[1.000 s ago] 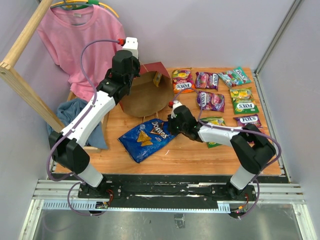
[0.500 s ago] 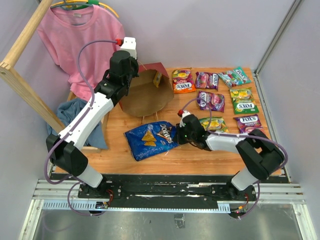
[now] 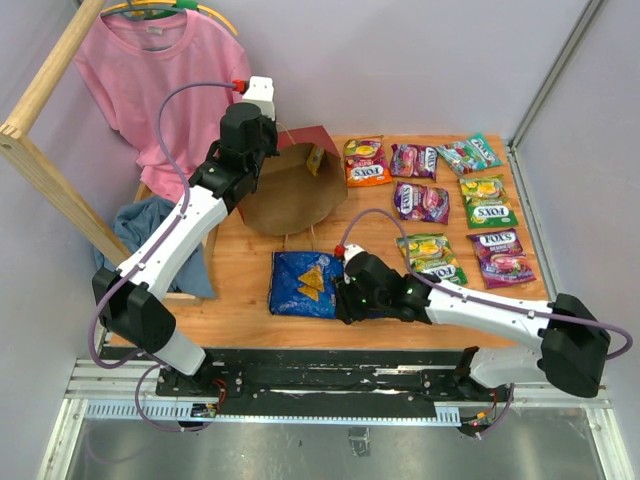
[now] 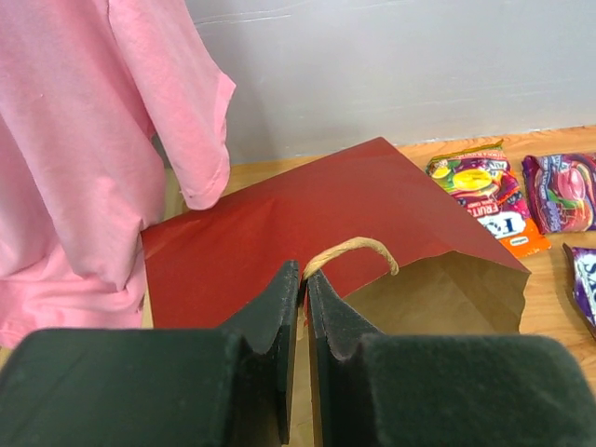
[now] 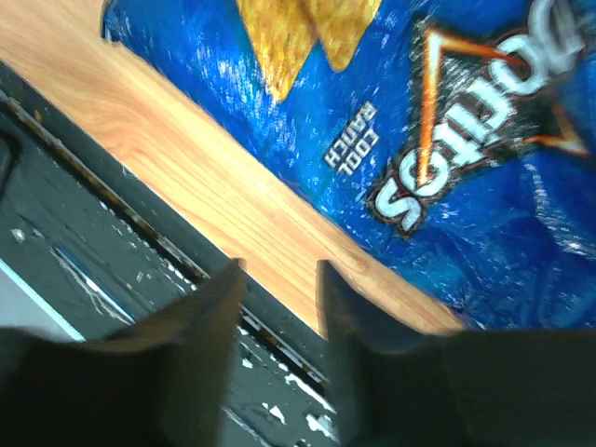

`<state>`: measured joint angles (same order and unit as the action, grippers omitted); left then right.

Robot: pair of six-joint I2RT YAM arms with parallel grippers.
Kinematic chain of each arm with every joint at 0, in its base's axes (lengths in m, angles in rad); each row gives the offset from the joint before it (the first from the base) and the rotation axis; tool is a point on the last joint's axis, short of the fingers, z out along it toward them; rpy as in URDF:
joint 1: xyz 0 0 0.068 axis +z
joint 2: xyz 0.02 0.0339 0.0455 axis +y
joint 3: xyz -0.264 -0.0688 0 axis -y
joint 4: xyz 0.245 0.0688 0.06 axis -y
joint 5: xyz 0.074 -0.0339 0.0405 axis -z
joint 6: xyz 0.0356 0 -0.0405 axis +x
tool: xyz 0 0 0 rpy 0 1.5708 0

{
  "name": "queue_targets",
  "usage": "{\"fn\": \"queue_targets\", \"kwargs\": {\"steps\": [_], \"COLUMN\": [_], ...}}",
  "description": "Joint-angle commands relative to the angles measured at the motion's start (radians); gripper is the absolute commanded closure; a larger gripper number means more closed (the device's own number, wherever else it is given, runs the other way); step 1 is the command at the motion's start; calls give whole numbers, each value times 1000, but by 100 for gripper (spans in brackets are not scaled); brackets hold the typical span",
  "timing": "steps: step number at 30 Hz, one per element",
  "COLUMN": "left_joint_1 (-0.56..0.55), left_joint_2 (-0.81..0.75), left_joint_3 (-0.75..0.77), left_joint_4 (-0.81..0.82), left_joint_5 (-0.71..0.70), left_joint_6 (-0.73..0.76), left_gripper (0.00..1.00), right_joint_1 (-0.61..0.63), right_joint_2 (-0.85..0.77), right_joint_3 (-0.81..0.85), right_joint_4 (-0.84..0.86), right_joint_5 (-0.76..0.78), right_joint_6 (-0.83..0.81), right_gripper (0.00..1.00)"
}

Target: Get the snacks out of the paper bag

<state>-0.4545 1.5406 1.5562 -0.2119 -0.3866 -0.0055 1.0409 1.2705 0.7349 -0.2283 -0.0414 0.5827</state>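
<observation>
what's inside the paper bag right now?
Mostly bare brown kraft lining shows inside the paper bag. One small yellow item sits at the mouth's far edge; in or out, unclear. The left gripper, pinching the handle, hides the inside beneath it.

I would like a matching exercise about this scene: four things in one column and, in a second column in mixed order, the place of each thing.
Things
1. Doritos bag
2. paper bag
3. T-shirt
4. Fox's packets

Places
A. hanging at the back left
B. flat near the front edge of the table
C. laid in rows on the right side of the table
D. on its side at the back, its handle pinched by the left fingers

Pairs: 1-B, 2-D, 3-A, 4-C
</observation>
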Motion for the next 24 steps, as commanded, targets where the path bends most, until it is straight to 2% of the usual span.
{"fn": "queue_targets", "kwargs": {"steps": [1,2,3,4,8,10,15,24], "left_joint_1": [3,4,4,4,4,4,4,4], "left_joint_2": [-29,-32,-35,-38,-37,-36,-37,-40], "left_joint_3": [12,13,14,15,25,31,38,30], "left_joint_4": [23,22,22,23,19,14,3,1], "left_joint_5": [12,9,8,10,23,27,32,22], "left_joint_6": [0,2,3,4,-3,-2,-4,-1], "left_gripper": [87,87,87,87,87,87,87,87], "right_joint_1": [1,-16,-52,-111,-425,-504,-592,-596], "right_joint_2": [-104,-150,-194,-232,-300,-295,-189,91], "right_joint_3": [111,106,92,70,-27,-56,-92,-91], "right_joint_4": [-152,-155,-147,-124,-24,0,82,222], "right_joint_5": [155,210,240,231,-2,-39,-152,-285], "right_joint_6": [-157,-182,-199,-209,-152,-134,-119,-98], "right_gripper": [45,36,33,32,37,39,39,38]}}
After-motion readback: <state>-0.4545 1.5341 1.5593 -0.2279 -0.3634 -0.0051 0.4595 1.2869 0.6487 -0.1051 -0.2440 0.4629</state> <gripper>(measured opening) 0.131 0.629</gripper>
